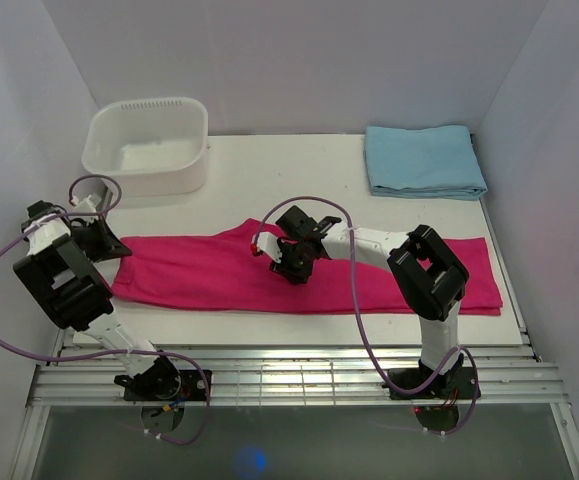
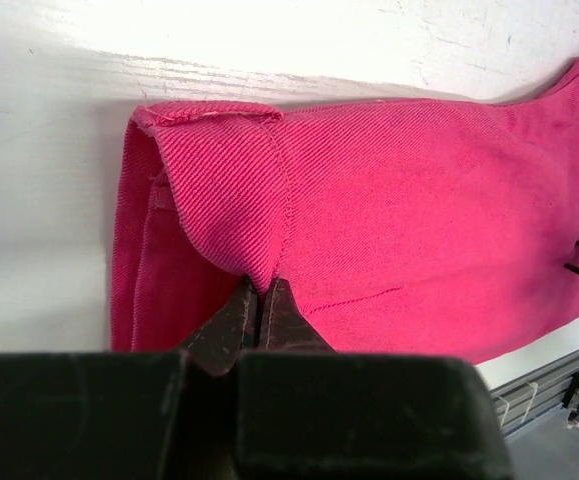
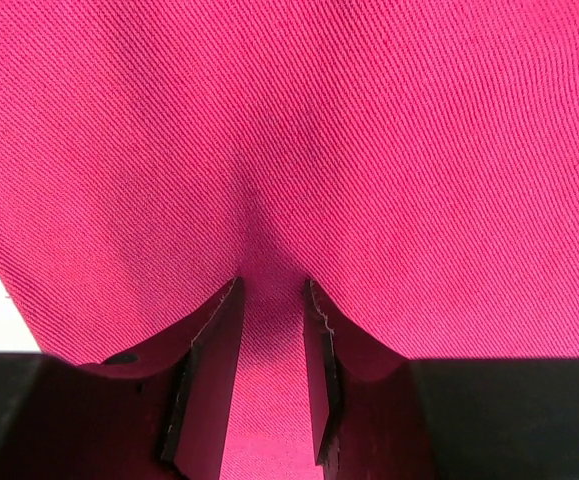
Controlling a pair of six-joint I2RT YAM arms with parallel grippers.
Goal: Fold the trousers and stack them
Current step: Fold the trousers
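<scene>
The magenta trousers (image 1: pixel 209 275) lie flat in a long strip across the white table (image 1: pixel 289 165), running left to right. My left gripper (image 1: pixel 109 243) is at their left end. In the left wrist view it (image 2: pixel 259 286) is shut on a pinched-up fold of the trousers (image 2: pixel 399 200) next to the hemmed edge. My right gripper (image 1: pixel 291 268) presses down on the middle of the strip. In the right wrist view its jaws (image 3: pixel 272 290) stand apart, and a low ridge of the trousers (image 3: pixel 289 120) bunches between the fingers.
A white plastic tub (image 1: pixel 97 150) stands at the back left. A folded light blue cloth (image 1: pixel 424 160) lies at the back right. Metal rails (image 1: pixel 289 372) run along the near table edge by the arm bases. White walls close in both sides.
</scene>
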